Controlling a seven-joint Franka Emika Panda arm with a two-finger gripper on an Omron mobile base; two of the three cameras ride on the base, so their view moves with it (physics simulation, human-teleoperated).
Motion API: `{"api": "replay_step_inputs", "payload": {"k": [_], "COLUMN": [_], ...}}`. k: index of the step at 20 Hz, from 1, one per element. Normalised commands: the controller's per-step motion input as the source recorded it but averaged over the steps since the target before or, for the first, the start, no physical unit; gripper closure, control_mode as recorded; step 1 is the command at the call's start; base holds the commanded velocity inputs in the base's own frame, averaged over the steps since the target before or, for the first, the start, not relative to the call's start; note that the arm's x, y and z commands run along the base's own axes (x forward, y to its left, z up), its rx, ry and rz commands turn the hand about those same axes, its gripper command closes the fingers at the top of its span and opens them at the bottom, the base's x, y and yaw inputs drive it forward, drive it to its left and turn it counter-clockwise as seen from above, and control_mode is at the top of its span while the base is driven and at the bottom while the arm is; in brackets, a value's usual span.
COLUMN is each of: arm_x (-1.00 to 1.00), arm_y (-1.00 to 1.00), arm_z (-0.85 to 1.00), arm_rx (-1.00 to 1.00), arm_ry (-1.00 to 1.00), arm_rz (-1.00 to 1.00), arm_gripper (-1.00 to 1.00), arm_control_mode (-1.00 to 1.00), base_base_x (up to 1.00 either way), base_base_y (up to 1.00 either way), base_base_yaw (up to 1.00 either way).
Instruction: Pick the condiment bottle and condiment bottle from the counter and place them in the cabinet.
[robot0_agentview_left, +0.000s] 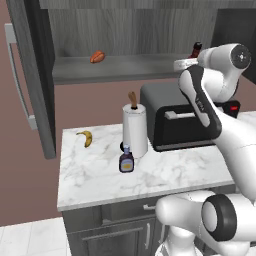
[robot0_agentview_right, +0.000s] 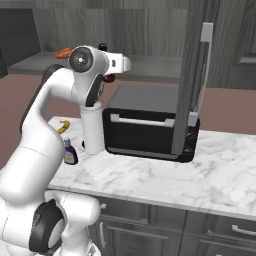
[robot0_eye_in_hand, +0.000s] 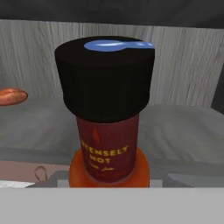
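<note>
Purple condiment bottle (robot0_agentview_left: 126, 160) stands on the marble counter (robot0_agentview_left: 95, 180), beside the paper-towel roll (robot0_agentview_left: 135, 130) — untouched. Red hot-sauce bottle (robot0_agentview_left: 195, 50) is at the cabinet shelf (robot0_agentview_left: 120, 67), near the gripper (robot0_agentview_left: 186, 63) — grip unclear. Roughly half remains.

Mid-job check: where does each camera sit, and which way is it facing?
Left base view: behind-left, facing the counter; arm lower right.
Right base view: behind-right, same counter; arm lower left.
Hand view: on the hand, facing the cabinet shelf, red bottle close up.
Both base views share the purple bottle, paper-towel roll and toaster oven.
</note>
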Motion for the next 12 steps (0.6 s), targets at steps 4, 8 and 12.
{"api": "replay_step_inputs", "payload": {"k": [4,8,12], "arm_x": [0.24,0.33,0.36], "arm_y": [0.00,0.00,0.00], "arm_z": [0.13,0.00,0.00], "arm_rx": [0.00,0.00,0.00], "arm_ry": [-0.05,-0.01,0.00], "arm_rz": [0.00,0.00,0.00], "arm_gripper": [1.00,1.00,1.00], "arm_control_mode": [-1.00,-1.00,-1.00], "base_base_x": [0.00,0.00,0.00], "base_base_y": [0.00,0.00,0.00], "base_base_yaw": [0.00,0.00,0.00]}}
